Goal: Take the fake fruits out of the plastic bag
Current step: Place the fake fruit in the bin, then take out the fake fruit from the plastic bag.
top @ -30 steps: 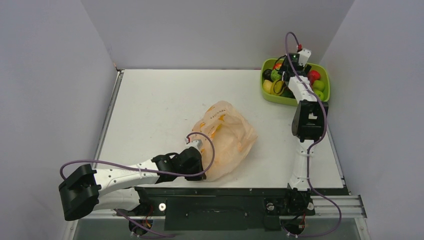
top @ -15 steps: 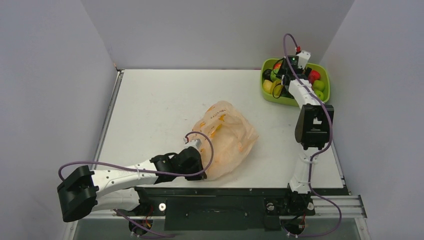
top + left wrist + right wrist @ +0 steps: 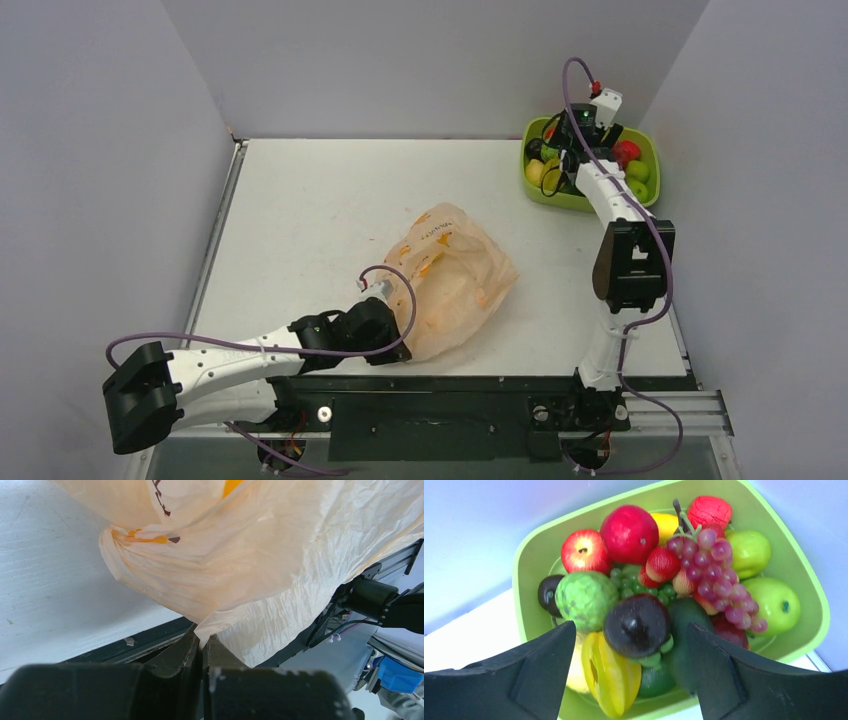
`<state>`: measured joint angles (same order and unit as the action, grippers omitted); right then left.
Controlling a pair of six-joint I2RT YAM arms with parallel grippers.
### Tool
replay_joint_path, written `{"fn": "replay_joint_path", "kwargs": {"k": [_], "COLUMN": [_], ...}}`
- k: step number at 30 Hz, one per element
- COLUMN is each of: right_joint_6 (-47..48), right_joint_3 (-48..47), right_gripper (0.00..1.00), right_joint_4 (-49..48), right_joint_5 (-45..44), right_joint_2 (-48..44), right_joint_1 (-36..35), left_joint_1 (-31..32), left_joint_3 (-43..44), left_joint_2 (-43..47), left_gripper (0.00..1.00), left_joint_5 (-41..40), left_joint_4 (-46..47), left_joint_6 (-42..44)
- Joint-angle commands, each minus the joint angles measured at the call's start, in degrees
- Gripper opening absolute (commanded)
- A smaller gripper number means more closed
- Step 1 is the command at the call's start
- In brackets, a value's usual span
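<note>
The peach-orange plastic bag (image 3: 452, 272) lies crumpled near the table's front edge. My left gripper (image 3: 384, 326) is shut on a corner of the bag (image 3: 260, 555), and the film is pinched between the jaws of this gripper (image 3: 202, 641). The fake fruits (image 3: 590, 165) are piled in a lime-green tray (image 3: 652, 150) at the back right. My right gripper (image 3: 630, 630) hangs open over them, holding nothing. Below it lie a dark plum (image 3: 636, 625), a yellow starfruit (image 3: 611, 675), a red apple (image 3: 585, 550) and a purple grape bunch (image 3: 716, 580). I see no fruit through the bag.
The tray's rim (image 3: 519, 570) sits close to the back and right walls. Grey walls enclose the white table (image 3: 310, 220) on three sides. A black rail (image 3: 150, 640) runs along the near edge just below the bag.
My left arm has barely moved, still holding the bag's pinched corner. My right arm has lifted a little above the tray, jaws still open.
</note>
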<state>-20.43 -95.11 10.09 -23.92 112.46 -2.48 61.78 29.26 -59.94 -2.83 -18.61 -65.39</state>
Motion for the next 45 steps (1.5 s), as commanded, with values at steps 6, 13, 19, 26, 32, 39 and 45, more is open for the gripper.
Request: {"fn": "replay_joint_path", "kwargs": {"k": [6, 13, 19, 26, 32, 39, 45], "right_joint_6": [1.47, -3.11, -7.56, -6.89, -1.94, -3.07, -7.6], "right_joint_3": [1.06, 15.22, 25.34, 36.43, 46.93, 55.1, 56.11], "right_gripper": [0.78, 0.78, 0.78, 0.75, 0.66, 0.57, 0.53], "right_joint_4": [-0.57, -1.07, 0.62, 0.57, -2.0, -4.1, -8.13], "right_joint_5": [0.53, -1.79, -0.36, 11.61, 19.08, 22.47, 22.62], "right_joint_2": [-1.43, -14.9, -25.98, -42.31, -54.38, -58.09, -51.96], "right_joint_1": [0.1, -3.31, -9.65, -21.55, -34.34, -43.47, -44.99], "left_joint_1": [-0.08, -0.08, -0.17, -0.38, -0.89, -1.51, -2.28], "left_joint_3": [1.13, 1.06, 1.73, 4.33, 6.81, 14.36, 27.88], "left_joint_2": [-0.69, -0.96, 0.58, 0.74, 0.79, 0.7, -0.02], "left_gripper": [0.0, 0.0, 0.0, 0.0, 0.0, 0.0, 0.0], "left_joint_5": [0.09, 0.55, 0.21, -1.05, -2.71, -4.76, -5.68], "left_joint_4": [2.42, 2.33, 1.18, -1.47, -3.16, -8.77, -17.96], "left_joint_6": [-2.02, -1.94, -1.45, 0.25, 2.05, 5.27, 11.05]}}
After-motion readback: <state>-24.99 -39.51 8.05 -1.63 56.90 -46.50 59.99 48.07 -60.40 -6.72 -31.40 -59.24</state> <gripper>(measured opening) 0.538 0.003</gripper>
